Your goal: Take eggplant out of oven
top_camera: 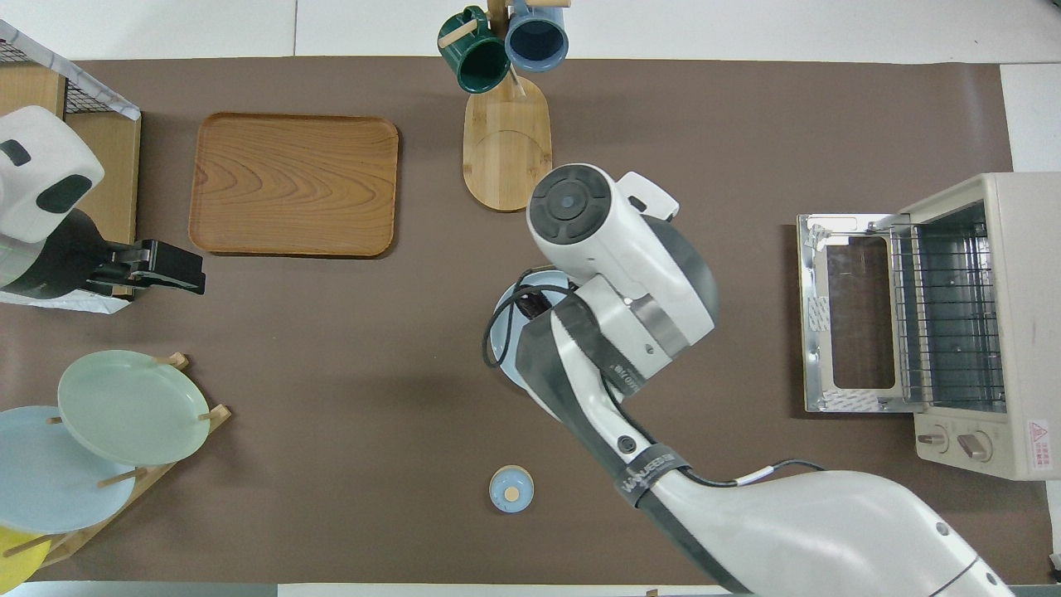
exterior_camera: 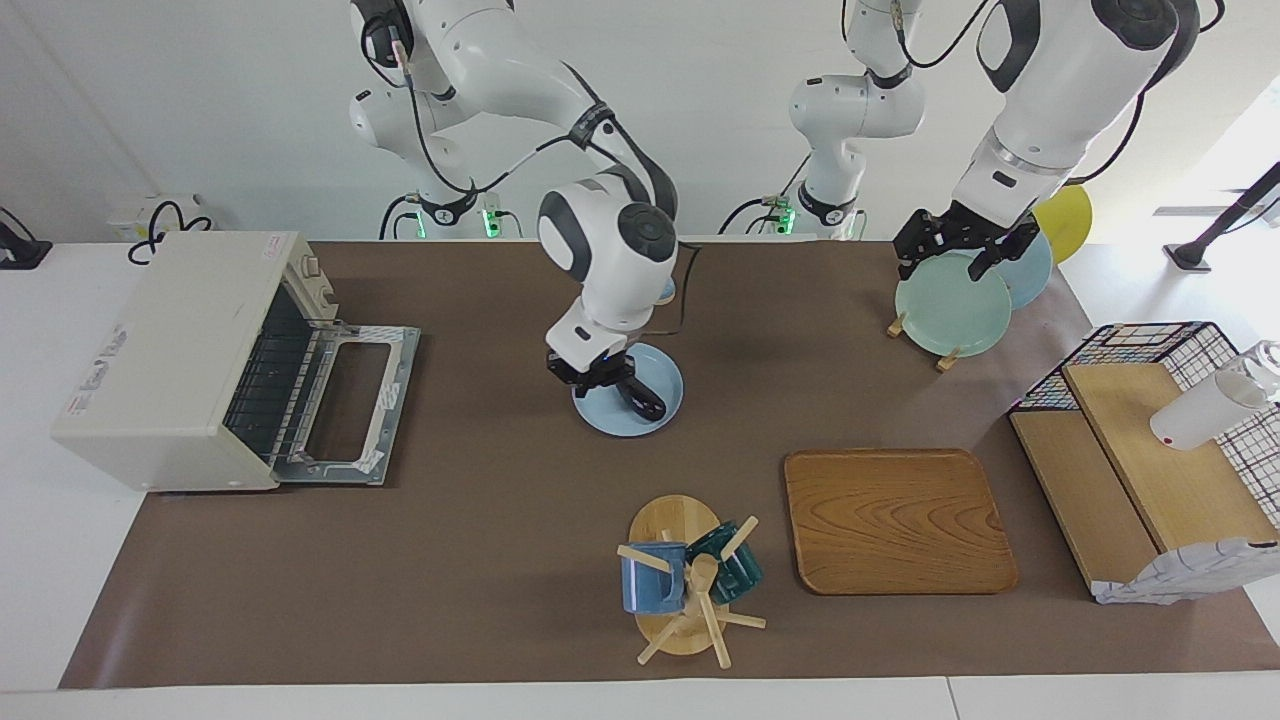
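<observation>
The dark eggplant [exterior_camera: 645, 402] lies on a light blue plate [exterior_camera: 603, 420] in the middle of the table, outside the oven [exterior_camera: 190, 360]. The oven stands at the right arm's end with its door [exterior_camera: 350, 400] folded down flat and its wire rack bare. My right gripper [exterior_camera: 592, 378] is shut and hangs low over the plate's oven-side edge, covering the eggplant's stem end. In the overhead view the right arm hides most of the eggplant, and only part of the plate shows. My left gripper [exterior_camera: 945, 262] waits open to one side of a green plate [exterior_camera: 950, 305] in the plate rack.
A wooden tray [exterior_camera: 895, 520] and a mug tree [exterior_camera: 690, 585] with two mugs sit farther from the robots than the plate. A small blue round lid [top_camera: 511, 488] lies nearer the robots. A wire basket with wooden boards [exterior_camera: 1150, 450] stands at the left arm's end.
</observation>
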`<control>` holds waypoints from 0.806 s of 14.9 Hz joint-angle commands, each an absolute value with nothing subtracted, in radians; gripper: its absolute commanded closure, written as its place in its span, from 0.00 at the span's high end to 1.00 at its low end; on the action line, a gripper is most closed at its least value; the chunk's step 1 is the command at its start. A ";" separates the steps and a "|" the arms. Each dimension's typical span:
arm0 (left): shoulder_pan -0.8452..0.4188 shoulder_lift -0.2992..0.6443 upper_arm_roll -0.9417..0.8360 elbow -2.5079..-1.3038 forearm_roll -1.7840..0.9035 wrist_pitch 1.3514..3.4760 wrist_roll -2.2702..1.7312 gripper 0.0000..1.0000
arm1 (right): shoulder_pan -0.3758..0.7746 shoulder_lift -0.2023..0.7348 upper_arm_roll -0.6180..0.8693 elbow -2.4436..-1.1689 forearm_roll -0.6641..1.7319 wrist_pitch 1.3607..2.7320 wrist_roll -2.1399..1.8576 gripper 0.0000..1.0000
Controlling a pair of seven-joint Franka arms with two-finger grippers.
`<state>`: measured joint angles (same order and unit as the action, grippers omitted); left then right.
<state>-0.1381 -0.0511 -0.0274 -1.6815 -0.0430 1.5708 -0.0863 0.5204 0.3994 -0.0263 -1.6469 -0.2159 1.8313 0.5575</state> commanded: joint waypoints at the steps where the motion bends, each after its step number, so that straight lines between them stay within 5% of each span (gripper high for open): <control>1: -0.137 -0.058 -0.028 -1.686 -0.023 1.582 -0.089 1.00 | 0.388 0.313 -0.012 -1.862 -0.236 1.920 0.526 0.00; 5: -0.143 -0.058 -0.028 -1.686 -0.023 1.585 -0.113 1.00 | 0.287 0.259 -0.012 -2.081 -0.348 2.100 0.506 0.00; 12: -0.250 -0.045 -0.038 -1.706 -0.063 1.684 -0.437 1.00 | 0.222 0.255 -0.014 -2.112 -0.400 2.128 0.465 0.00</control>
<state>-0.2062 -0.0483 -0.0444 -1.6852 -0.0472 1.6388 -0.3530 0.2431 0.2777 -0.0233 -2.0775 -0.3585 2.1136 0.4813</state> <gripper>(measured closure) 0.000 0.991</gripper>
